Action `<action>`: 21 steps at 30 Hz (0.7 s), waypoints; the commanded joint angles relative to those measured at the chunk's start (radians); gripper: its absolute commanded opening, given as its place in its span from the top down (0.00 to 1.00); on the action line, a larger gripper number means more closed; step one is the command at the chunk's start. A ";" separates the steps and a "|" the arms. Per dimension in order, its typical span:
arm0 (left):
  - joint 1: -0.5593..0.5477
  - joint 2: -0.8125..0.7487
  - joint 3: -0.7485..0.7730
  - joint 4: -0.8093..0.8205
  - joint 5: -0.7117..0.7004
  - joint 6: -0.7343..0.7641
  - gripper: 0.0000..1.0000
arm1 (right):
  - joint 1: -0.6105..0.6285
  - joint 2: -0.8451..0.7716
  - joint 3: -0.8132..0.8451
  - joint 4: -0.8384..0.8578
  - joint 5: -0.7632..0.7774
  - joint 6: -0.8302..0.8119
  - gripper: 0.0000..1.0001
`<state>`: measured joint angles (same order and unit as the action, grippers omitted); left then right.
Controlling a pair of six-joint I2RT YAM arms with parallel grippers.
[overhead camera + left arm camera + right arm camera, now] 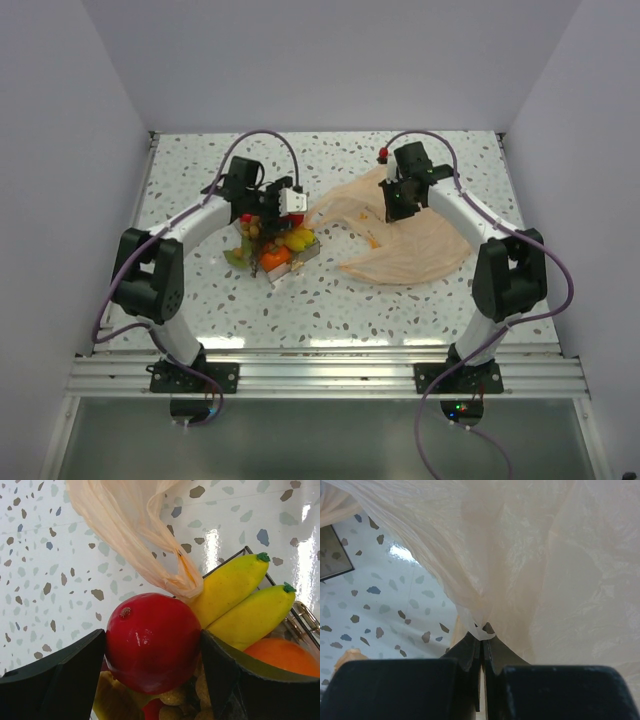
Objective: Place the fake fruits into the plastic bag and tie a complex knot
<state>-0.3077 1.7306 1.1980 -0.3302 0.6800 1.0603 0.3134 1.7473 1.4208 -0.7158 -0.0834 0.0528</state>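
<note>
Now we see left gripper [152,636] clamped on red apple [150,647] over tray [310,252], bananas [235,587] alongside; right of tray, right gripper [481,642] pinched shut on plastic bag [545,555].

Surface [300,310]: white and glossy, flecked with grey, brown and blue chips, with lamp glare on it. I make out two things sitting directly on it.

Left of centre is a clear rectangular tray [281,274], set askew.

Right of centre is the plastic bag [420,250], peach and crinkled. Its near part is spread flat, and one strip reaches across to the tray.

A small orange speck [372,240] lies by the bag's left edge; I can't identify it.
</note>
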 commanded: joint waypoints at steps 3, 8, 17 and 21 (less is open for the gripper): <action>-0.011 -0.025 0.061 -0.093 0.000 0.006 0.42 | -0.002 -0.015 0.030 -0.008 -0.026 0.010 1.00; -0.004 -0.132 0.104 -0.096 0.000 -0.083 0.41 | 0.000 -0.034 0.040 -0.025 -0.001 0.007 1.00; -0.005 -0.339 0.068 -0.115 0.124 -0.177 0.41 | -0.002 -0.068 0.052 -0.042 -0.082 0.018 1.00; -0.047 -0.416 0.005 -0.017 0.162 -0.288 0.39 | 0.000 -0.095 0.064 -0.037 -0.166 0.036 1.00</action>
<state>-0.3229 1.3502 1.2472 -0.4259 0.7723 0.8867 0.3134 1.7199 1.4265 -0.7429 -0.1589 0.0612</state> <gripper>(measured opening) 0.777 0.011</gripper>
